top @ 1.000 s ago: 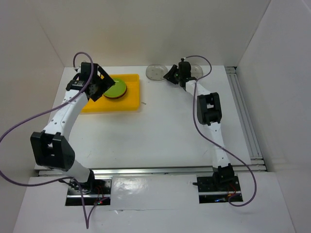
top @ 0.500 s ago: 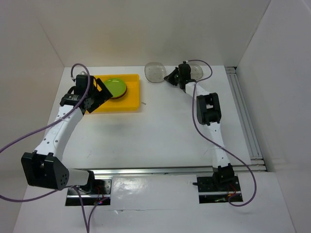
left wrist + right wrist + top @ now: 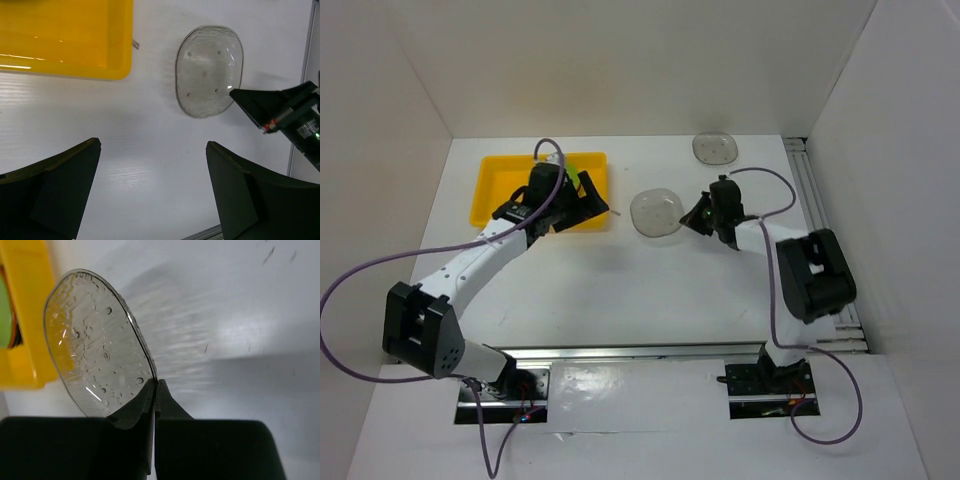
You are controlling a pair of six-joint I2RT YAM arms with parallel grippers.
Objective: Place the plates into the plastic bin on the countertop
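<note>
At the near edge of the white surface (image 3: 650, 290), both arm bases are bolted side by side, with purple cables (image 3: 360, 275) looping from them.

- Left arm: reaches forward and rightward across the surface. Left tool (image 3: 152, 145) hangs just off the near right corner of the yellow bin (image 3: 65, 40). Its fingers (image 3: 55, 195) are spread wide, with only bare surface between them.
- Right arm: folded, with the elbow by the right wall and the forearm pointing left. Right tool (image 3: 155, 385) has its fingers pressed together, pinching the rim of a translucent grey plate (image 3: 95, 355).
- Translucent grey plate, first: held tilted at mid-surface, between the two tools and right of the bin, apart from it. It is dimpled and see-through, and its shadow falls on the surface beside it. In the top view it sits just left of the right tool (image 3: 692, 215).
- Yellow bin: back-left part of the surface, with a raised rim. Its left half shows bare yellow, and its right half is mostly hidden by the left arm in the top view.
- Lime green plate (image 3: 5, 310): inside the bin's right part, only a sliver visible, with a dark edge beside it. What lies under it cannot be told.
- Translucent grey plate, second (image 3: 715, 148): flat on the surface by the back wall, well apart from both tools.
</note>
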